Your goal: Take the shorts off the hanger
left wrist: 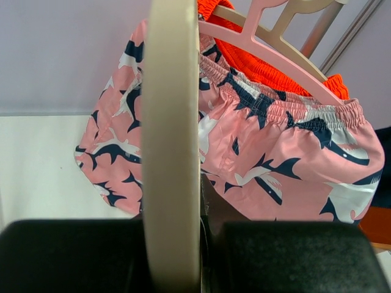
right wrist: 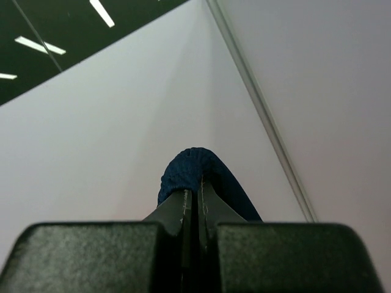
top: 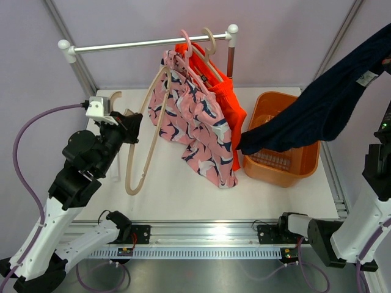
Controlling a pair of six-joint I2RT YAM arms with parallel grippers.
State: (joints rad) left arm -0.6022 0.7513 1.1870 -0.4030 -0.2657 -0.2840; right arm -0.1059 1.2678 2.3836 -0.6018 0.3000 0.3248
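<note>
My left gripper [top: 129, 126] is shut on an empty beige hanger [top: 130, 177], held off the rail at the left; in the left wrist view the hanger [left wrist: 171, 140] runs up between my fingers [left wrist: 204, 244]. The pink patterned shorts [top: 194, 125] hang on a pink hanger on the rail [top: 146, 43], and the orange shorts [top: 227, 101] hang behind them. Both also show in the left wrist view, pink shorts [left wrist: 275, 159] and orange shorts [left wrist: 269, 67]. My right gripper [right wrist: 197, 201] is shut on the navy shorts [right wrist: 194, 168], held high at the right. They drape [top: 317, 110] down over the orange basket.
An orange plastic basket [top: 287, 174] stands at the right of the white table. The rail's upright post [top: 231, 58] is behind the shorts. Frame bars run along the back corners and the table's right edge.
</note>
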